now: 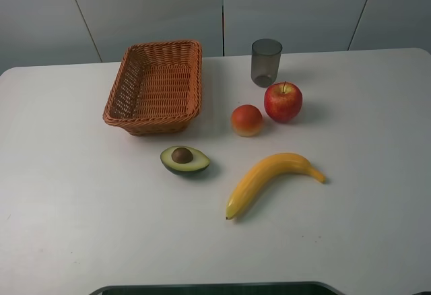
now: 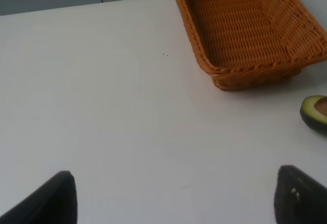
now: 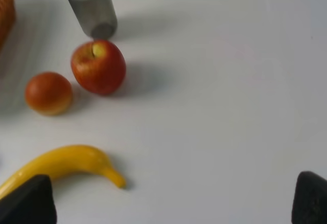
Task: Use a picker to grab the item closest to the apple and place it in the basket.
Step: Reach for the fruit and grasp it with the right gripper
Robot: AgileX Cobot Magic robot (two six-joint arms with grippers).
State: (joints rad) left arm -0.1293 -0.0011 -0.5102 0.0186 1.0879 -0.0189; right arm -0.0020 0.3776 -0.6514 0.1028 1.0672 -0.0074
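The left hand (image 2: 176, 203) is held open over the tabletop (image 2: 102, 106), its dark fingertips (image 2: 53, 198) spread wide and gripping nothing. The right hand (image 3: 168, 203) is likewise held open and empty, well apart from the apple (image 1: 283, 102). A small orange-red fruit (image 1: 246, 120) is set just beside the apple, on its left and slightly nearer the front edge. A grey cup (image 1: 266, 62) is stood upright just behind the apple. A banana (image 1: 269, 177) is laid in front of the apple, and an avocado half (image 1: 184, 159) front-left of it. The basket (image 1: 128, 89) is placed well to the apple's left.
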